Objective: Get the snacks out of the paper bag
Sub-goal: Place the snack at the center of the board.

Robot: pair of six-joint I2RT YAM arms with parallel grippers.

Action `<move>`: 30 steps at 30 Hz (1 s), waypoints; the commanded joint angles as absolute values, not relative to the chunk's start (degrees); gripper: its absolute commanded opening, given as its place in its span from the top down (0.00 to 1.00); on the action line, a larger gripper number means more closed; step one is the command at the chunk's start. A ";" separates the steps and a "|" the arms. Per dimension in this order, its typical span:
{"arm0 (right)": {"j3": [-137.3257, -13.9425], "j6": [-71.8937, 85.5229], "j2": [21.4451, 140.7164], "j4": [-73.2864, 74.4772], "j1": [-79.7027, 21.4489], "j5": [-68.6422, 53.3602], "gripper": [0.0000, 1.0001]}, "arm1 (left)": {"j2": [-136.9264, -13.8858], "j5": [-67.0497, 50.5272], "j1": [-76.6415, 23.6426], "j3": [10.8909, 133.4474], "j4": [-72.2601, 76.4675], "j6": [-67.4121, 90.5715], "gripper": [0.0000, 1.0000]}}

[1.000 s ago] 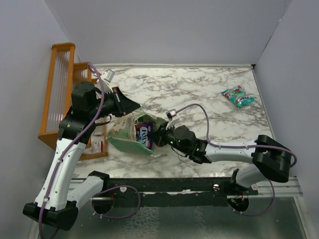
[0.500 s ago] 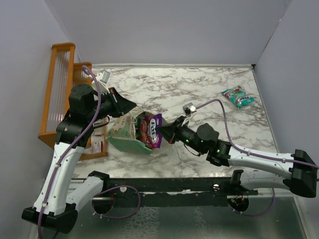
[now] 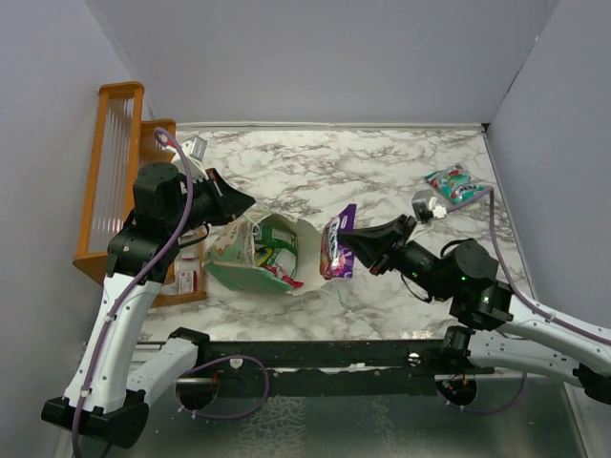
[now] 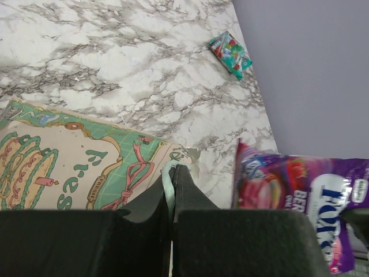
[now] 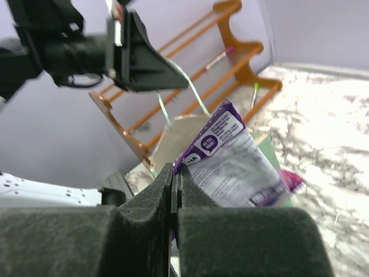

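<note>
Pink-purple glossy snack packet point(image 3: 334, 250) hangs clear of the mint-green paper gift bag point(image 3: 227, 250), just beside its open mouth and over the marble worktop point(image 3: 382, 172), pinched by the middle of one edge in the right pincer point(image 3: 346, 237). The right wrist view shows those two fingers closed on the packet's edge with no gap, so the packet sticks out ahead of them, free to be carried off and set down.

The bag lies tipped toward the right arm with its white inside showing. Small green and red crinkly packets point(image 3: 280, 254) are inside, so the task looks only partly done. The left pincer point(image 3: 250, 202) is closed on a mint-green strip at the bag's rim, seen pressed between its fingers in the left wrist view. I judge this grip holds the mouth up and open and stops the light bag from being dragged along as packets come out.

A teal glossy packet point(image 3: 456, 185) lies well apart at the far right of the worktop, a likely spot for this one too.

The right arm reaches leftward, raised and stretched, its wrist pointing at the bag. The left arm rises folded from its base, elbow high, wrist angled down to the rim, near the orange wooden rack point(image 3: 115, 172).
</note>
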State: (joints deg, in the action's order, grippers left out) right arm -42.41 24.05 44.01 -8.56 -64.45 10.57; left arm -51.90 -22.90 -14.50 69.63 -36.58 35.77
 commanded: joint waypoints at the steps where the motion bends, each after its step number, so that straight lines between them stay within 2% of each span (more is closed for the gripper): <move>1: -48.57 18.64 39.53 -4.67 -64.69 11.23 0.99 | -50.97 -20.52 -14.67 69.66 -36.67 34.87 1.00; 4: -50.88 15.81 38.72 -1.96 -64.68 15.93 0.99 | -51.09 -20.71 -14.68 69.69 -36.66 35.03 1.00; 7: -51.42 16.09 38.52 0.99 -64.64 26.76 0.99 | -51.07 -20.90 -14.68 69.99 -36.81 35.11 1.00; 8: -50.92 16.68 38.30 1.73 -64.68 33.78 0.99 | -51.12 -20.88 -14.61 70.14 -37.02 35.00 1.00; 12: -46.14 21.95 37.43 3.57 -64.67 50.23 0.99 | -50.75 -20.50 -14.68 70.43 -37.57 34.98 1.00; 16: -40.20 30.82 37.17 7.58 -64.69 60.17 0.99 | -50.80 -20.70 -14.67 70.25 -37.46 35.24 1.00; 21: -38.61 43.52 40.33 17.16 -64.60 64.00 0.99 | -51.31 -21.20 -14.67 70.29 -37.29 35.33 1.00; 26: -39.82 43.51 46.98 16.22 -62.62 65.93 0.99 | -51.85 -21.66 -14.65 70.18 -37.12 35.34 1.00; 30: -41.04 38.11 51.87 8.84 -50.34 53.82 0.99 | -51.70 -21.69 -14.68 70.26 -37.36 35.34 1.00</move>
State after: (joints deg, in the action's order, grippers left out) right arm -38.20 40.10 48.95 15.84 -60.27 60.01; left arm -51.96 -22.00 -14.50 69.63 -37.87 35.62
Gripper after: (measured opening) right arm 0.014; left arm 0.010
